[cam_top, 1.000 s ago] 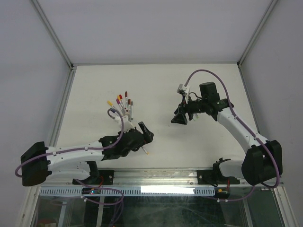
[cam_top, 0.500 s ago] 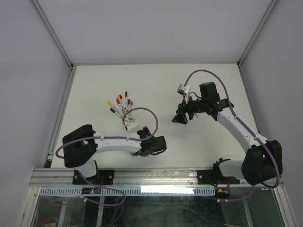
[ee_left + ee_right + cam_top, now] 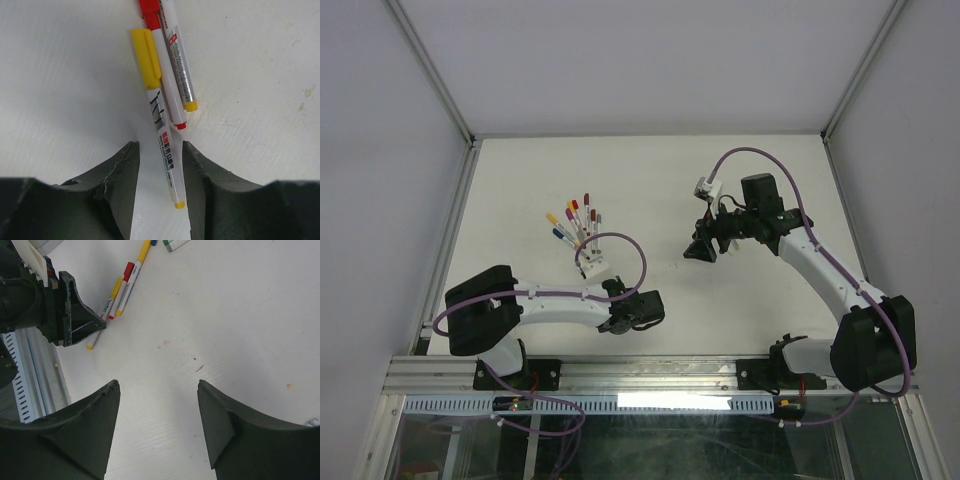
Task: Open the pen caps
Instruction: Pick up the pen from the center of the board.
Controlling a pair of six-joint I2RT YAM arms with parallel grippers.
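Note:
A white pen with a yellow cap (image 3: pixel 145 57) lies on the table, and its barrel (image 3: pixel 166 162) runs back between the jaws of my left gripper (image 3: pixel 160 145). The jaws are open. The barrel sits close to the right finger, with a clear gap to the left one. Beside it lie a red-capped pen (image 3: pixel 148 12) and a pen with a yellow end (image 3: pixel 190 106). From above, my left gripper (image 3: pixel 623 314) covers these pens. More capped pens fan out (image 3: pixel 578 222) farther back. My right gripper (image 3: pixel 698 252) hovers open and holds nothing (image 3: pixel 158 382).
The metal rail (image 3: pixel 30 385) at the table's near edge runs just on the near side of my left gripper (image 3: pixel 97 325). A purple cable (image 3: pixel 630 245) loops above the left wrist. White walls enclose the table on the left, back and right.
My left arm has lowered its gripper toward the table. Its jaws have narrowed around the yellow-capped pen's barrel. The right arm has not moved.

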